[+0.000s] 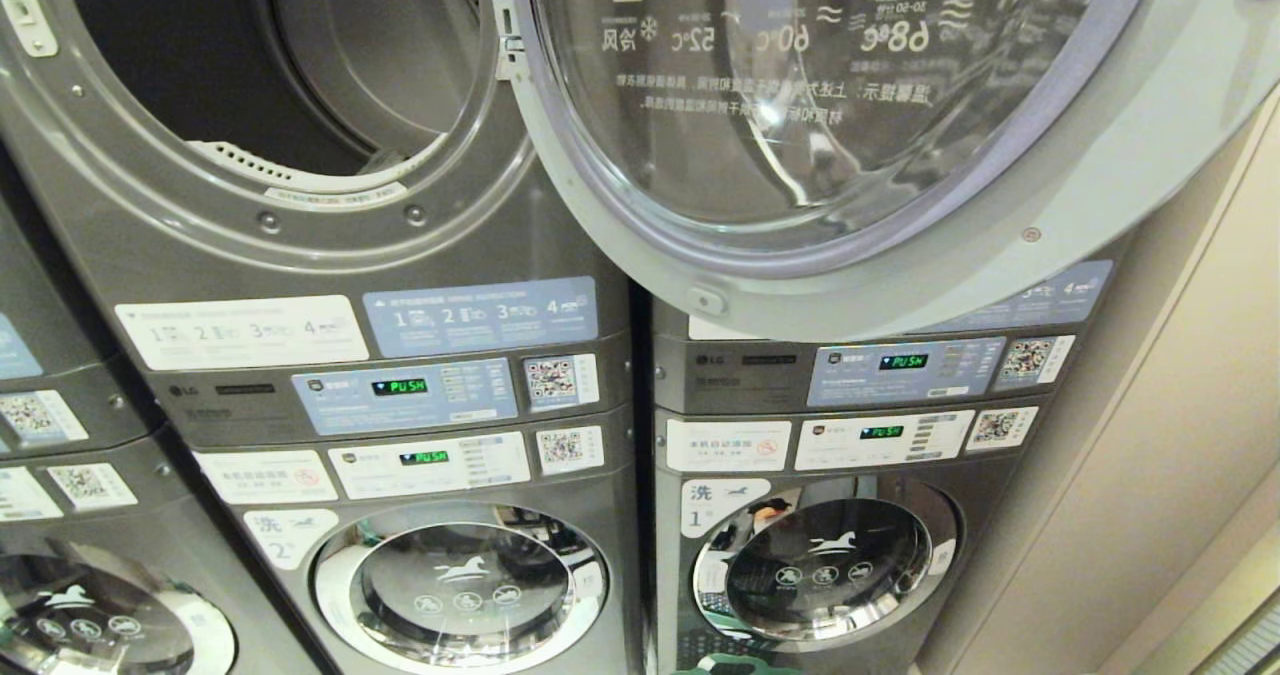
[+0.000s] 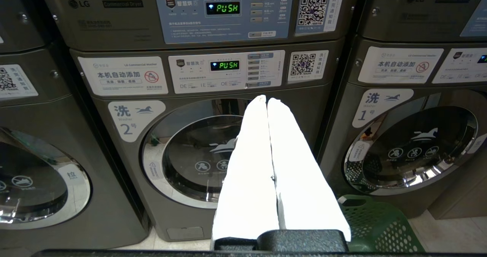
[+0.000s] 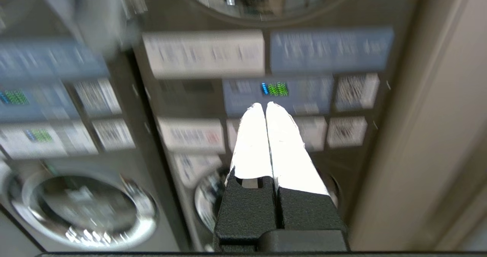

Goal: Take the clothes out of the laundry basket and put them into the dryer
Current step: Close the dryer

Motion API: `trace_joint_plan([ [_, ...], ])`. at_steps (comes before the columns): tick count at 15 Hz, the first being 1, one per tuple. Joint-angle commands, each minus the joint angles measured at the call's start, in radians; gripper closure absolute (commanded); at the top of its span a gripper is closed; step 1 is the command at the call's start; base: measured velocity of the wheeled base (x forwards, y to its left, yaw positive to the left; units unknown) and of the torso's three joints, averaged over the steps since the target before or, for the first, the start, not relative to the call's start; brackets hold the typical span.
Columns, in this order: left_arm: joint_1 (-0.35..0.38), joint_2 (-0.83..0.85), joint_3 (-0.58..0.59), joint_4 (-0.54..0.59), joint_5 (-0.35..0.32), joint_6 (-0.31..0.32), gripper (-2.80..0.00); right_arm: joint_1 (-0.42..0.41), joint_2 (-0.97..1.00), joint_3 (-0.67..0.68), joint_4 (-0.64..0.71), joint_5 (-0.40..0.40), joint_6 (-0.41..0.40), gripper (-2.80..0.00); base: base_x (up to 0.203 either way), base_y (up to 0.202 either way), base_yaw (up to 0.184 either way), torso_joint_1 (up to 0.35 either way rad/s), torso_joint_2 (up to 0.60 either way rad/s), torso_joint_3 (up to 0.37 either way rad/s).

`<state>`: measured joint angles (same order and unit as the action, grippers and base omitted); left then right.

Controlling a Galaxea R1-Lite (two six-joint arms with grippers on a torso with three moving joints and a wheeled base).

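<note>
The dryer point(image 1: 300, 205) sits on top of the left stack, and its round opening shows the dark drum. Its glass door point(image 1: 850, 135) swings open to the right. A green perforated laundry basket point(image 2: 376, 222) stands on the floor before the washer marked 1; only a sliver of its rim point(image 1: 735, 667) shows in the head view. No clothes are visible. My left gripper point(image 2: 266, 99) is shut and empty, pointing at the washer marked 2. My right gripper point(image 3: 265, 105) is shut and empty, aimed at the right stack's control panels. Neither arm appears in the head view.
Two grey stacks of dryer over washer stand side by side, with a third stack point(image 1: 60, 515) at the far left. A beige wall point(image 1: 1150, 475) closes off the right side. The open door overhangs the right stack's upper machine.
</note>
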<state>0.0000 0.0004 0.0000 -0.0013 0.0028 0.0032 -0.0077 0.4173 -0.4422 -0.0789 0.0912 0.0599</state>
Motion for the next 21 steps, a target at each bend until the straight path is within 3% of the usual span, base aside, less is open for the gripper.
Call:
trace_joint_plan([
  [1, 0.0, 0.0, 0.0, 0.0, 0.0, 0.0, 0.0, 0.001, 0.304, -0.139, -0.063, 0.013, 0.045, 0.0, 0.0, 0.0, 0.0, 0.0, 0.0, 0.0],
  [4, 0.0, 0.0, 0.001, 0.0, 0.0, 0.0, 0.0, 0.002, 0.579, -0.269, -0.3, 0.063, 0.112, 0.0, 0.0, 0.0, 0.0, 0.0, 0.0, 0.0],
  [7, 0.0, 0.0, 0.0, 0.0, 0.0, 0.0, 0.0, 0.003, 0.733, -0.327, -0.538, 0.127, 0.144, 0.0, 0.0, 0.0, 0.0, 0.0, 0.0, 0.0],
  [14, 0.0, 0.0, 0.001, 0.0, 0.0, 0.0, 0.0, 0.018, 0.812, -0.34, -0.682, 0.292, 0.152, 0.0, 0.0, 0.0, 0.0, 0.0, 0.0, 0.0],
  [21, 0.0, 0.0, 0.0, 0.0, 0.0, 0.0, 0.0, 0.151, 0.761, -0.322, -0.68, 0.295, 0.147, 0.0, 0.0, 0.0, 0.0, 0.0, 0.0, 0.0],
])
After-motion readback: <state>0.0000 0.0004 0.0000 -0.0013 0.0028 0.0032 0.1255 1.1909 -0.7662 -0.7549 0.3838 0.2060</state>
